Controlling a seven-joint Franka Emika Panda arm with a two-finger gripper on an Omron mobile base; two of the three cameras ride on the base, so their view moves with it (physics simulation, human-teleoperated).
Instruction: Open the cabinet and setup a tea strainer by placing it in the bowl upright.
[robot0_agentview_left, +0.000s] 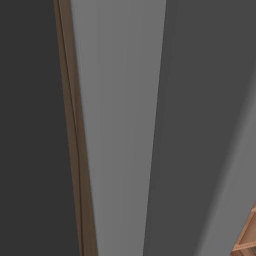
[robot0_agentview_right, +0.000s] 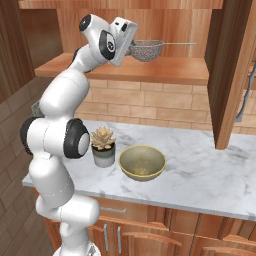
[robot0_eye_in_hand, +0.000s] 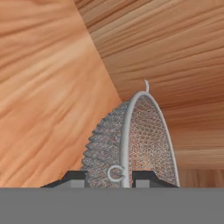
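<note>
Between your two dark fingertips (robot0_eye_in_hand: 76, 178), low in the hand view, sits the rim of the tea strainer (robot0_eye_in_hand: 131, 140). One tip stands on each side of the rim, close against it, with the small wire hook at the rim's near end right in the gap. Your gripper (robot0_eye_in_hand: 110, 179) looks clamped on the strainer's rim; the jaws are partly closed with the metal band between them.

No brand, label or writing is readable anywhere you look.

From the hand camera the strainer is seen edge-on: its rim runs up and away from the fingers as a tall arch, mesh bulging out to the left of it. Its far tip ends in a thin curl of wire.

Across in the right base view, the tea strainer (robot0_agentview_right: 145, 49) sits inside the open cabinet (robot0_agentview_right: 150, 70), mesh cup bulging downward above the shelf. Its long thin handle points right, roughly level, away from your gripper (robot0_agentview_right: 131, 48), which meets it at the left end of the rim.

Below, on the marble counter (robot0_agentview_right: 210, 175), you have the olive bowl (robot0_agentview_right: 142, 162), well apart from the strainer. A small potted succulent (robot0_agentview_right: 103, 145) stands just to its left. The cabinet door (robot0_agentview_right: 227, 75) hangs open at the right.
</note>
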